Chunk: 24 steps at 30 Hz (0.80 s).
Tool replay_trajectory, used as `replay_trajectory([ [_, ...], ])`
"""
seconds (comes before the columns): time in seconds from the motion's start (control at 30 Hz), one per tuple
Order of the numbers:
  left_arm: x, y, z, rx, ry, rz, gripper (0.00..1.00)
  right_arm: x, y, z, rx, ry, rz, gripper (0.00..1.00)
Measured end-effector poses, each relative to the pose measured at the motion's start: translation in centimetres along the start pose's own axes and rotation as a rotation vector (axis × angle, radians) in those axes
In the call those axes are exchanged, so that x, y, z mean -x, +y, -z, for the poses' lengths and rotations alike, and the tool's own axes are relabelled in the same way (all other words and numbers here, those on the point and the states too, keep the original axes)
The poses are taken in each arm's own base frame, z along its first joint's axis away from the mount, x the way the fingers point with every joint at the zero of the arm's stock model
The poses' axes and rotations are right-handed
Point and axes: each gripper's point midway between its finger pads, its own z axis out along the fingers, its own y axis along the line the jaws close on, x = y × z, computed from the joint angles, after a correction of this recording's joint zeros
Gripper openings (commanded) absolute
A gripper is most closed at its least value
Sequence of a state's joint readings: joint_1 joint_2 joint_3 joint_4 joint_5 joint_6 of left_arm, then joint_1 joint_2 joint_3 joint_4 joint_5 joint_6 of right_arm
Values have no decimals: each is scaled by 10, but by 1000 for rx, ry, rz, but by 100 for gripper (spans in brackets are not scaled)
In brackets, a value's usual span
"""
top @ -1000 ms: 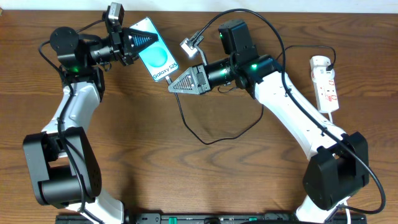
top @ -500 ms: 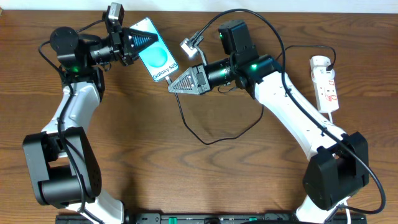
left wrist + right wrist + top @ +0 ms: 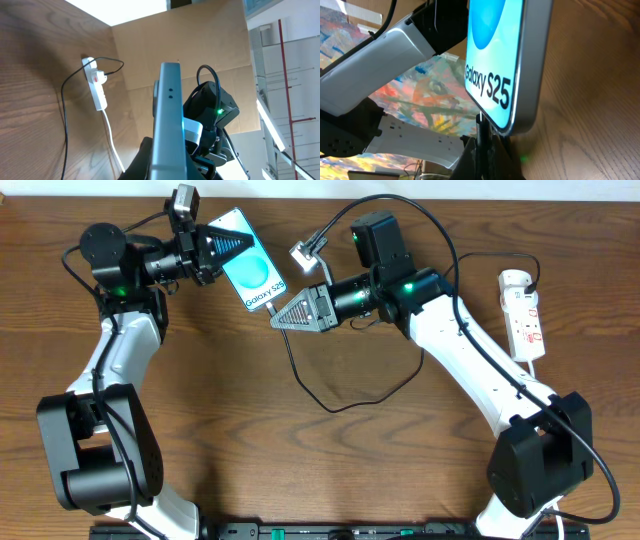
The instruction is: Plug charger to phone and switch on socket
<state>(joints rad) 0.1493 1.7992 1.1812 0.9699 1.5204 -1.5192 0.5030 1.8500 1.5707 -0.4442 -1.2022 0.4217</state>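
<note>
The phone [image 3: 252,272] shows a blue screen with a white "Galaxy S25" band. My left gripper [image 3: 232,248] is shut on its upper end and holds it tilted above the table; in the left wrist view the phone [image 3: 169,125] shows edge-on. My right gripper [image 3: 282,317] is shut on the charger's plug tip [image 3: 483,131], right at the phone's lower edge [image 3: 512,75]. The black charger cable [image 3: 335,406] loops across the table. The socket [image 3: 524,315], a white power strip with red markings, lies at the far right, also seen in the left wrist view [image 3: 96,86].
The socket's white cord [image 3: 548,365] runs down past my right arm. A second black cable [image 3: 430,225] arcs over the right arm toward its base. The table's far edge lies just behind both grippers.
</note>
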Motion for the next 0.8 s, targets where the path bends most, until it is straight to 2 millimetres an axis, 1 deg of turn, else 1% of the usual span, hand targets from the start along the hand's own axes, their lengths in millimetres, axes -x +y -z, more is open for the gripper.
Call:
replay_trajectory([
  [0.8, 1, -1, 1, -1, -4, -13, 7, 3, -1, 3, -4, -10, -1, 1],
])
